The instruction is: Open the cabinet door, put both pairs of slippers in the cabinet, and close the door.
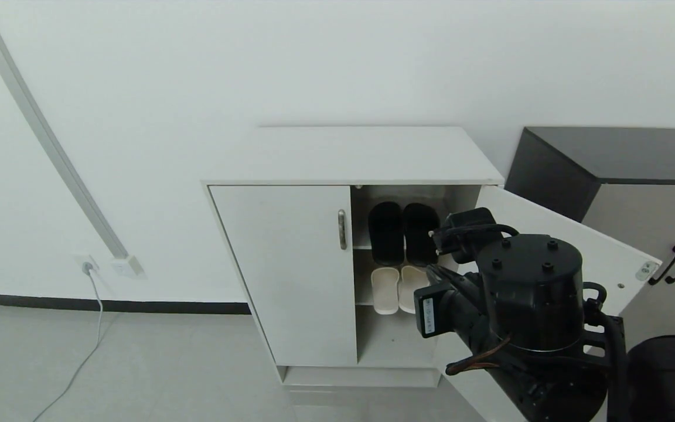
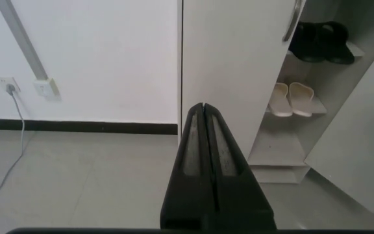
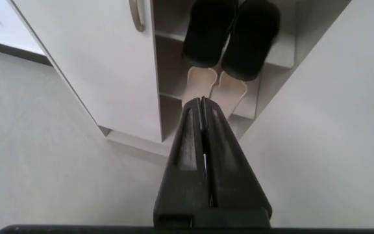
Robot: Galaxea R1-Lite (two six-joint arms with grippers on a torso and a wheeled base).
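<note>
Black slippers point(image 1: 403, 233) and cream slippers point(image 1: 397, 288) were shelved; cabinet door point(image 1: 613, 264) stood open; left hand point(image 2: 204, 149) and right hand point(image 3: 203, 140) were closed, empty.

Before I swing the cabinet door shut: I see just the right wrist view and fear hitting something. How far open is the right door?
Observer: The right door stands wide open, its free edge out toward the dark grey cabinet beside it.
Operator: Where's the left claw?
Observer: The left claw is shut, holding nothing, out in front of the closed left door.
Operator: Anything on the floor?
Observer: A cable runs from a wall socket, left of the white cabinet.
</note>
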